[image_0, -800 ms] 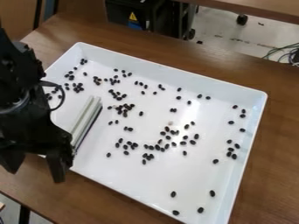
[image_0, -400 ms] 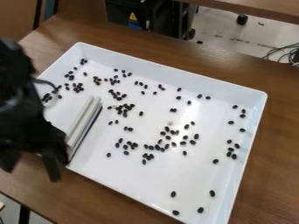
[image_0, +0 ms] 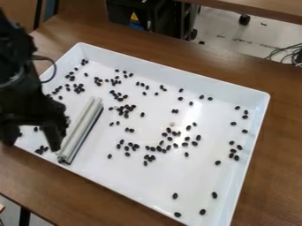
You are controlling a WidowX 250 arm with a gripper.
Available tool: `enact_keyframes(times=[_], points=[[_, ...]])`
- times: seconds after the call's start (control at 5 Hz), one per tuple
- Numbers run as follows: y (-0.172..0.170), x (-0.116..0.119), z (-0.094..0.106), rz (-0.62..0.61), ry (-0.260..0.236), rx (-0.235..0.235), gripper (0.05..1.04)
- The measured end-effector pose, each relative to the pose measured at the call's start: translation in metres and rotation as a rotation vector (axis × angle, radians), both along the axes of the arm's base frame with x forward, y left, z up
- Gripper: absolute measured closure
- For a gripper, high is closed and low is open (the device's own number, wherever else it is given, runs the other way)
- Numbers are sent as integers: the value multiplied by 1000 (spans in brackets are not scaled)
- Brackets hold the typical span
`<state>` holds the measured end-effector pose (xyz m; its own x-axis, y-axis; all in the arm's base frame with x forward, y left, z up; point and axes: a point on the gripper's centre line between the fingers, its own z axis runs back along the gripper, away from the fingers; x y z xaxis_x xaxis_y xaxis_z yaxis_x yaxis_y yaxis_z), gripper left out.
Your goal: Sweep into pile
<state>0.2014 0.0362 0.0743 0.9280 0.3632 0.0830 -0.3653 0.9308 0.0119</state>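
Tabletop: brown wood [image_0: 280,154], the white tray [image_0: 177,178] being supported at a slant
Room: pale floor [image_0: 230,37] being shown beyond; a black case [image_0: 141,13] with a yellow warning sticker being seen behind the table, a second table [image_0: 265,9] at upper right, dark cables [image_0: 287,54] at the right edge
Tray edges: a raised wall being carried around the beans; its left corner being partly covered by the arm [image_0: 17,92]
Bar: pale, long [image_0: 81,128], being supported in the tray's left part, its lower end being placed just beside the near wall
Gripper: black [image_0: 32,145], being held over the tray's left corner, released, its fingers being kept apart, the bar being placed beside them, not between
Beans: dark, many [image_0: 169,130], being scattered on both sides of the bar, a few being seen between and below the fingers
Moving room: white gaps being shown between the bar and the middle clusters; four beans at lower right being spaced well apart
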Motion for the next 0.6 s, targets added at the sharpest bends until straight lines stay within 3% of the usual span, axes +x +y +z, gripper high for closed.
enact_keyframes(times=[0.2,0.4,0.6], points=[[-1,27,-22,-31,-41,-60,83],[0,38,-35,-47,-52,-67,83],[-1,45,-50,-45,-18,-47,83]])
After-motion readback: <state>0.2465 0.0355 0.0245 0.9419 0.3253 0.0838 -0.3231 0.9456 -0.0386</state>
